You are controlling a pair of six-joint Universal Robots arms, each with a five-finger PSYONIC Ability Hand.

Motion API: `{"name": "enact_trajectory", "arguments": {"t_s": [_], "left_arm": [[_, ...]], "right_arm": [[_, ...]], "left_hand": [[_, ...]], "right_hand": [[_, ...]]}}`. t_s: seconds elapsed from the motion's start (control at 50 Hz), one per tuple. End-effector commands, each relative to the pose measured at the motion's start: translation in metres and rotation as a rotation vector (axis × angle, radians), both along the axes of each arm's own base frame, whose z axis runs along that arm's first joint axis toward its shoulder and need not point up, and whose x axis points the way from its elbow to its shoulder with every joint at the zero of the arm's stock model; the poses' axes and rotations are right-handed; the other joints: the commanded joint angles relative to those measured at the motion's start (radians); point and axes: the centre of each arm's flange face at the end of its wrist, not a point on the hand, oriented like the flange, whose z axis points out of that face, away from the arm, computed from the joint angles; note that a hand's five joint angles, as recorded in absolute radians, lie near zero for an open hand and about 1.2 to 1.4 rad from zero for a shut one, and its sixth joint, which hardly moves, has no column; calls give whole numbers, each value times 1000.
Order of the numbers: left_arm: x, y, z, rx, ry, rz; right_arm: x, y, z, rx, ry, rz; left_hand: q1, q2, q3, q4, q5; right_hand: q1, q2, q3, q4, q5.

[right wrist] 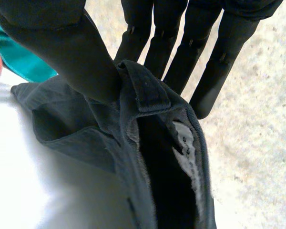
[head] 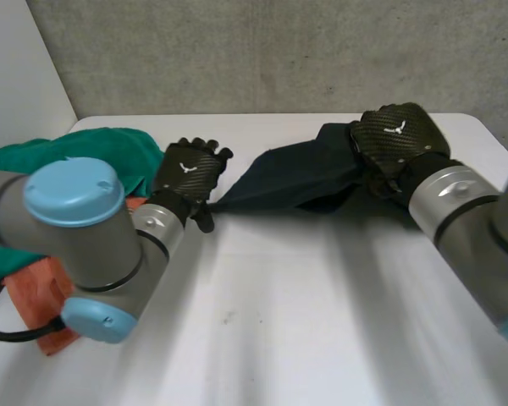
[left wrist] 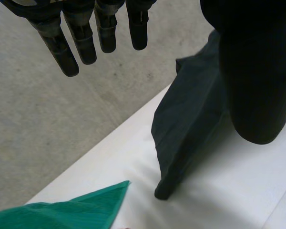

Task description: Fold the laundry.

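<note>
A dark garment (head: 296, 173) of finely ribbed cloth is held up over the far half of the white bench (head: 322, 321) by the right hand, stretched out between the two hands and narrowing to a point at its left end

The left hand (head: 189, 173) sits at that pointed end, back upward. In its wrist view its fingers (left wrist: 81, 43) are straight and a little spread, held up off the bench and clear of the cloth, well apart from the thumb (left wrist: 257, 86). The thumb hangs over the garment (left wrist: 186, 124), but whether it touches the cloth cannot be told. The garment's tip rests on the bench just beside the corner of a green cloth (left wrist: 76, 210)

The right hand (head: 398, 135) is on the garment's right end, near the far edge of the bench. In its wrist view a thick folded edge of the garment (right wrist: 133, 90) stands up between the thumb (right wrist: 71, 52) and the fingers (right wrist: 181, 52). The thumb presses on one side of this edge and the straight, close-set fingers stand behind the other, pinching it. Below the pinch the garment gapes open and shows a pale lining (right wrist: 186, 143) inside

At the left side of the bench the green cloth (head: 110, 148) is bunched in a heap beside the left arm, and an orange cloth (head: 34, 296) lies nearer the robot, partly under the arm's blue-capped joint
</note>
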Motion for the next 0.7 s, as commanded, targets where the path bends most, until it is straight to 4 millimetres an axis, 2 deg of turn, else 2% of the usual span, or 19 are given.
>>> {"name": "enact_trajectory", "arguments": {"t_s": [0.02, 0.06, 0.14, 0.2, 0.22, 0.28, 0.3, 0.34, 0.36, 0.4, 0.42, 0.44, 0.5, 0.52, 0.56, 0.58, 0.64, 0.66, 0.7], "left_arm": [[-19, -22, -35, 44, -14, -19], [-20, -22, -45, 69, -23, -23], [-26, -10, -68, 163, -40, -70], [-27, -5, -72, 195, -33, -71], [-25, -8, -67, 192, -16, -49], [-18, -15, -55, 177, 21, 25], [-10, -20, -27, 122, 63, 88], [-2, -22, 0, 70, 102, 131], [5, -18, 36, 1, 152, 150], [9, -12, 64, -54, 191, 141], [10, -8, 80, -87, 215, 131], [15, 2, 111, -150, 257, 114], [21, 20, 154, -242, 319, 76], [27, 33, 184, -310, 364, 49], [32, 43, 207, -364, 401, 32], [37, 53, 229, -417, 437, 19], [42, 62, 254, -481, 480, 13], [44, 66, 268, -515, 504, 8], [44, 71, 280, -541, 525, -2]], "right_arm": [[-12, 34, 35, -52, -39, 37], [-15, 41, 45, -83, -61, 41], [-19, 42, 51, -98, -73, 30], [-20, 42, 48, -87, -71, 28], [-21, 41, 47, -85, -68, 25], [-21, 42, 46, -80, -64, 30], [-21, 40, 47, -84, -64, 25], [-23, 37, 50, -95, -62, 16], [-26, 33, 53, -108, -59, 1], [-30, 27, 59, -130, -60, -20], [-33, 23, 67, -155, -61, -37], [-35, 21, 72, -171, -61, -43], [-39, 19, 93, -233, -68, -64], [-39, 20, 99, -248, -73, -64], [-41, 25, 115, -287, -91, -66], [-45, 33, 133, -334, -112, -68], [-53, 48, 166, -425, -150, -77], [-55, 50, 173, -442, -157, -81], [-58, 54, 183, -469, -168, -87]], "left_hand": [[-34, -24, -34, -21, -23], [-28, -18, -28, -15, -17], [62, 73, 63, 75, 73], [680, 690, 680, 693, 691], [1153, 1163, 1153, 1165, 1164], [1158, 1168, 1158, 1170, 1169], [1158, 1168, 1158, 1170, 1169], [1158, 1168, 1158, 1170, 1169], [1158, 1168, 1158, 1170, 1169], [1158, 1168, 1158, 1170, 1169], [1158, 1168, 1158, 1170, 1169], [1158, 1168, 1158, 1170, 1169], [1158, 1168, 1158, 1170, 1169], [1158, 1168, 1158, 1170, 1169], [1158, 1168, 1158, 1170, 1169], [1158, 1168, 1158, 1170, 1169], [1158, 1168, 1158, 1170, 1169], [1158, 1168, 1158, 1170, 1169], [1158, 1168, 1158, 1170, 1169]], "right_hand": [[297, 229, 244, 201, 221], [297, 229, 244, 201, 221], [297, 229, 244, 201, 221], [297, 229, 244, 201, 221], [297, 229, 244, 201, 221], [297, 229, 244, 201, 221], [297, 229, 244, 201, 221], [297, 229, 244, 201, 221], [297, 229, 244, 201, 221], [297, 229, 244, 201, 221], [297, 229, 244, 201, 221], [297, 229, 244, 201, 221], [297, 229, 244, 201, 221], [297, 229, 244, 201, 221], [297, 229, 244, 201, 221], [297, 229, 244, 201, 221], [297, 229, 244, 201, 221], [297, 229, 244, 201, 221], [297, 229, 244, 201, 221]]}}
